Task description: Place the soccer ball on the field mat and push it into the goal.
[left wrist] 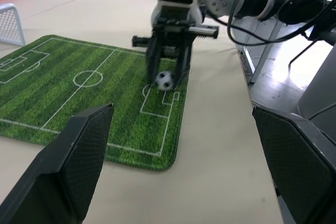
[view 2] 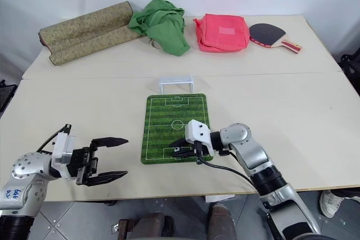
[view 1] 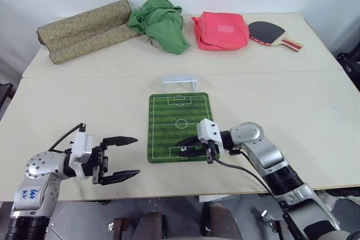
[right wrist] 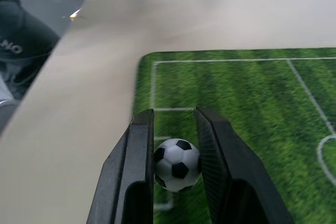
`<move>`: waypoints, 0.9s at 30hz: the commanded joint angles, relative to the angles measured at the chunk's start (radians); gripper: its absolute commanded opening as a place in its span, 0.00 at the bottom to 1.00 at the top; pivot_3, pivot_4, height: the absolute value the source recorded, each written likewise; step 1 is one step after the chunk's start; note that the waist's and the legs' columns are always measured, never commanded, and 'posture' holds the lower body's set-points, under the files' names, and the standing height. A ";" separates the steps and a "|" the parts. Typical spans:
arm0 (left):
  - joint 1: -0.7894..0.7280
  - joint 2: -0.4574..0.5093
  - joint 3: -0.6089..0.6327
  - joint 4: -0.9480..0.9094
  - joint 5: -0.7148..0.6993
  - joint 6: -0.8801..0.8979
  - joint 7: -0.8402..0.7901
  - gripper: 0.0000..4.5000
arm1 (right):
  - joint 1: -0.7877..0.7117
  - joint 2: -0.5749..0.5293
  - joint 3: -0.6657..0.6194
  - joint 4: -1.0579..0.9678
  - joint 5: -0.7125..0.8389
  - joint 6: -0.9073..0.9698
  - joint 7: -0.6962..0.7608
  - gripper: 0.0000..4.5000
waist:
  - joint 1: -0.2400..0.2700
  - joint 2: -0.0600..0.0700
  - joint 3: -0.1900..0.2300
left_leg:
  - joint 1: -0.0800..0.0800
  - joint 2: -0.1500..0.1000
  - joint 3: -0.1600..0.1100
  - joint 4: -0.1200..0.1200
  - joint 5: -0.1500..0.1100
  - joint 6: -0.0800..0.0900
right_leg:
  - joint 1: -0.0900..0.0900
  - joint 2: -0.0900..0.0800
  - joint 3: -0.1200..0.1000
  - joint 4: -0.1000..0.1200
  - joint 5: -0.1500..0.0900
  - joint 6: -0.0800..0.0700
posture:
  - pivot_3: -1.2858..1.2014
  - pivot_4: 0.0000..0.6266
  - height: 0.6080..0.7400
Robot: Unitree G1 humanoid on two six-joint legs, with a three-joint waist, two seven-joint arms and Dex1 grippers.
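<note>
Two fingers (right wrist: 134, 166) pinch soccer ball (right wrist: 177, 164)

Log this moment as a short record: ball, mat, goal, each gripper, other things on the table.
ball: soccer ball clamped between the right gripper's fingers, over the near end of the mat
mat: field mat flat on the table, goal at its far end
goal: goal upright, nothing in it
right gripper: right gripper shut on the ball
left gripper: left gripper open, holding nothing, left of the mat
far edge of table: rolled mat, green cloth, red bag, paddle
</note>
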 commanded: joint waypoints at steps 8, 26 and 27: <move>0.038 0.012 0.028 -0.053 -0.001 0.002 0.025 1.00 | -0.031 0.021 0.015 0.080 -0.035 -0.082 0.036 0.17 | 0.000 0.000 0.000 | 0.000 0.000 0.000 0.000 0.000 0.000 | 0.000 0.000 0.000 0.000 0.000 0.000 | 0.52 0.24 1.00; 0.007 0.021 0.034 -0.029 0.006 -0.011 0.038 1.00 | -0.026 0.051 0.007 0.136 -0.056 -0.129 0.029 0.77 | -0.001 0.000 0.000 | 0.001 0.000 0.000 0.000 0.000 0.000 | 0.001 0.000 0.001 0.001 0.000 0.000 | 0.52 0.24 1.00; 0.007 0.022 0.035 -0.027 0.006 -0.012 0.037 1.00 | -0.026 0.053 0.005 0.137 -0.053 -0.134 0.029 0.85 | -0.001 0.000 0.000 | 0.001 0.000 0.000 0.000 0.000 0.000 | 0.001 0.000 0.001 0.001 0.000 0.000 | 0.52 0.24 1.00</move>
